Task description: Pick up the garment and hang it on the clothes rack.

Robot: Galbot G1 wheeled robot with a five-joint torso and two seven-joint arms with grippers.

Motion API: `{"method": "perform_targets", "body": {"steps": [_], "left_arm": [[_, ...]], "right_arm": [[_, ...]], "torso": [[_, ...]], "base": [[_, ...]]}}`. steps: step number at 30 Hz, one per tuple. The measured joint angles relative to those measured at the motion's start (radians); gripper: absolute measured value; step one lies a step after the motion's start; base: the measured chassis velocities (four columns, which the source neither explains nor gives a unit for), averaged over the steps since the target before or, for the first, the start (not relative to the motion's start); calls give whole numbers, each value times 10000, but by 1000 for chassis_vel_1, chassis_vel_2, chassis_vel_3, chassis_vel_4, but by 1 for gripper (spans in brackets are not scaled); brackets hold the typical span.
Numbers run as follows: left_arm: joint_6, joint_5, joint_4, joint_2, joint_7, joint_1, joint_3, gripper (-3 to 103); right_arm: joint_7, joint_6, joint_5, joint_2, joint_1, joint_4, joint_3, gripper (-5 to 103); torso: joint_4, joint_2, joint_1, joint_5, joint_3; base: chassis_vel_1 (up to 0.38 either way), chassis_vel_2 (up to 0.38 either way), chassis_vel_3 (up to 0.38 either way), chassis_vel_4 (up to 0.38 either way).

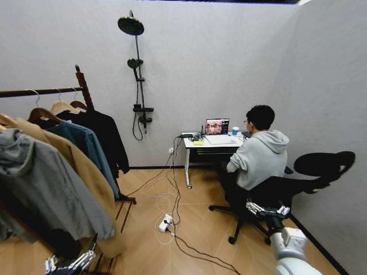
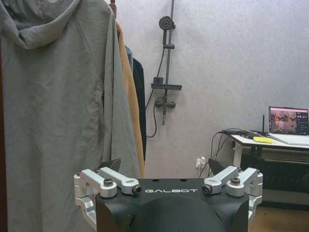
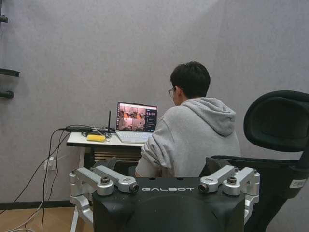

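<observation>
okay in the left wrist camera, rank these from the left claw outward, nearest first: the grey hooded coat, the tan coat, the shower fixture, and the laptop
From the open left claw:
1. Grey hooded coat, hanging right beside the claw.
2. Tan coat, just behind the grey one.
3. Shower fixture, on the back wall.
4. Laptop, on the desk at the opposite side; too close to the shower fixture to rank firmly.

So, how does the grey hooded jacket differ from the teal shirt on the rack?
The grey hooded jacket hangs nearest the robot, in plain view. The teal shirt hangs farther along, toward the knobbed post, and is largely covered by the tan coat between them. The jacket has a hood; no hood shows on the shirt. Both hang from the bar of the clothes rack.
</observation>
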Motion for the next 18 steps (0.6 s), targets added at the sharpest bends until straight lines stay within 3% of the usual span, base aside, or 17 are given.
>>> {"method": "perform_targets", "body": {"steps": [18], "left_arm": [[0,0,0,0,4,0,0,100]], "right_arm": [[-41,34,70,-62,38,-169,-3,100]], "torso": [[-2,-1,2,1,0]], "base": [[115,-173,-172,125]]}}
